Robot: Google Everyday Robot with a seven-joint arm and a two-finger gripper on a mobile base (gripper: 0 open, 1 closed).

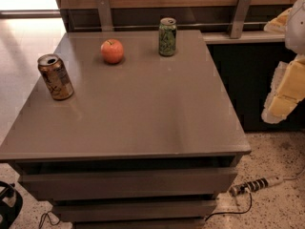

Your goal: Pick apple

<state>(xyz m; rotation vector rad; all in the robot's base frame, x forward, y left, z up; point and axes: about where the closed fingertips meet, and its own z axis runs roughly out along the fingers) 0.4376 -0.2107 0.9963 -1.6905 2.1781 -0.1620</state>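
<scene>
The apple is small, round and red-orange with a yellowish patch and a short stem. It stands on the far left part of the grey table top. My gripper, white with yellow padding, hangs at the right edge of the view. It is off the table's right side, far from the apple and holds nothing that I can see.
A green can stands upright to the right of the apple near the far edge. A brown-gold can stands at the table's left edge. A power strip and cable lie on the speckled floor at the right. A wood-panelled wall backs the table.
</scene>
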